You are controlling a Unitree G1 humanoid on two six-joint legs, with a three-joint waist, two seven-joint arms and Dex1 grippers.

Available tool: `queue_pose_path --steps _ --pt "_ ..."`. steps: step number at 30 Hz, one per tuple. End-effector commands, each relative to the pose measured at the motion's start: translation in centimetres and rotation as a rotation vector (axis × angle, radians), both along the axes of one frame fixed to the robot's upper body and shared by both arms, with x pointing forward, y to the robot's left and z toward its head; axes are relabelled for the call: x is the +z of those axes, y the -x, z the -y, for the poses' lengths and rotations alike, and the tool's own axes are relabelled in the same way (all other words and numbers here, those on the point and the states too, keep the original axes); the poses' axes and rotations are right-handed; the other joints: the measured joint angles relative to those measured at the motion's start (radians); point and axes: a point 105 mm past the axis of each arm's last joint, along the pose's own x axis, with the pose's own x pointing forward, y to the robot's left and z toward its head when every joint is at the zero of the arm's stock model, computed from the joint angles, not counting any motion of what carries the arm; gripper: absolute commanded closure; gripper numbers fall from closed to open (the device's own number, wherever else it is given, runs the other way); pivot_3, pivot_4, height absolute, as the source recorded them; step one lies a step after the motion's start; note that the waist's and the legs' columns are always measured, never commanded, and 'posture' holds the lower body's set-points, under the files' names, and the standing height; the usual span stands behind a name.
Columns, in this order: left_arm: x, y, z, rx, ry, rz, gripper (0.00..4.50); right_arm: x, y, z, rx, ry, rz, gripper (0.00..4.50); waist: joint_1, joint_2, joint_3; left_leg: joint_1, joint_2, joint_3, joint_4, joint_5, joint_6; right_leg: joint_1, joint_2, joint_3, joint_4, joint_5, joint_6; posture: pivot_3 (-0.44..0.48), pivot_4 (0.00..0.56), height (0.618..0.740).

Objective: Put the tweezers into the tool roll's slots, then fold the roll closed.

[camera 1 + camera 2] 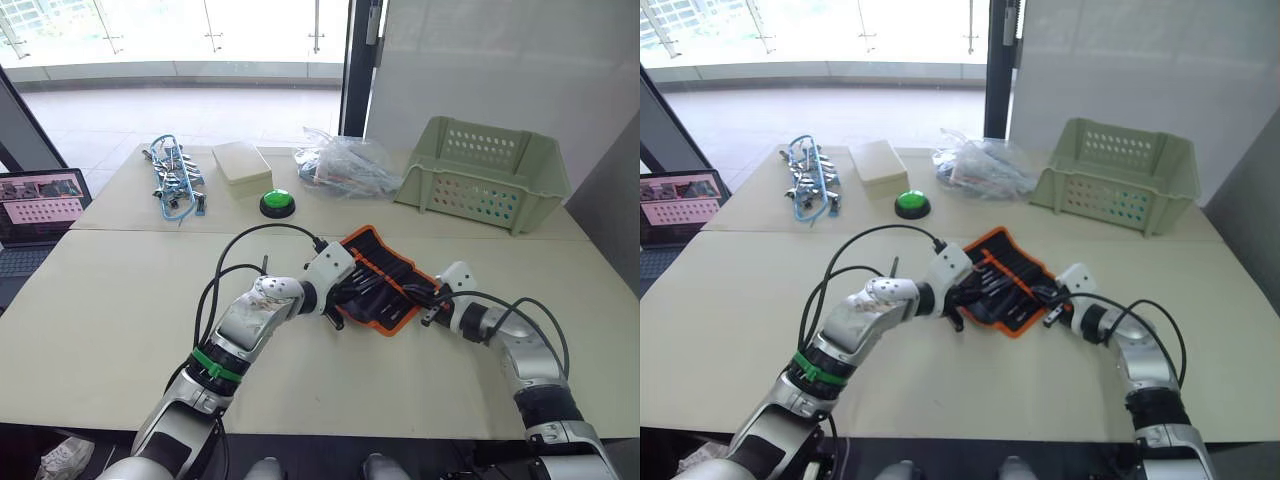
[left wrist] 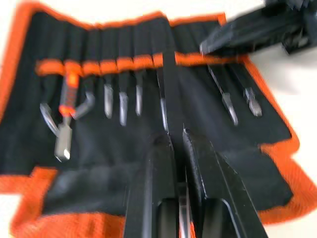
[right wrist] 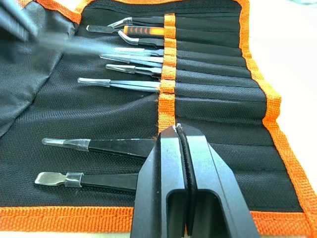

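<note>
Insertion is under way: the left claw (image 2: 177,144) grasps a tweezer (image 2: 170,89) over the open tool roll (image 1: 385,280); the right claw (image 3: 179,134), clenched empty, pins its band. Next, slide it into a free slot.

1. You've got a pale tabletop (image 1: 120,330).
2. Tool roll (image 1: 385,285) lies open mid-table.
3. Far side, left to right: blue clips (image 1: 172,178), beige box (image 1: 240,166), green button (image 1: 277,202), plastic bag (image 1: 345,165), green basket (image 1: 485,170).

Open tool roll (image 3: 213,89), tweezers (image 3: 133,84) slotted
</note>
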Motion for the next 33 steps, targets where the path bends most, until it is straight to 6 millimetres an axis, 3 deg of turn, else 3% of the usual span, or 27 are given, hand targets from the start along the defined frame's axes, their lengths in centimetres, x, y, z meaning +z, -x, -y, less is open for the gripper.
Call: queue_pose_path --steps 1,23,33 --pt "0.6 0.0 0.8 -0.024 0.000 0.008 4.46 -1.8 0.6 0.8 -0.036 0.010 -0.072 4.50 0.001 0.000 0.000 0.000 0.000 0.000 0.000 0.000 0.000 0.000 0.000 0.000 0.000 0.000 0.000 0.000 0.150 0.740" --pt "0.1 -0.5 3.8 -0.076 0.044 0.032 4.46 -2.1 1.0 0.9 -0.042 0.015 -0.076 4.50 0.005 0.000 0.000 0.000 0.000 0.000 0.001 0.000 0.000 0.000 0.000 0.000 0.000 0.000 0.000 0.000 0.150 0.740" --pt "0.4 -0.5 4.0 -0.100 0.051 0.036 4.46 -2.2 1.0 0.7 -0.035 0.018 -0.080 4.50 0.004 0.000 0.000 0.000 0.000 0.000 0.001 0.000 0.000 0.000 0.000 0.000 0.000 0.000 0.000 0.000 0.150 0.740"
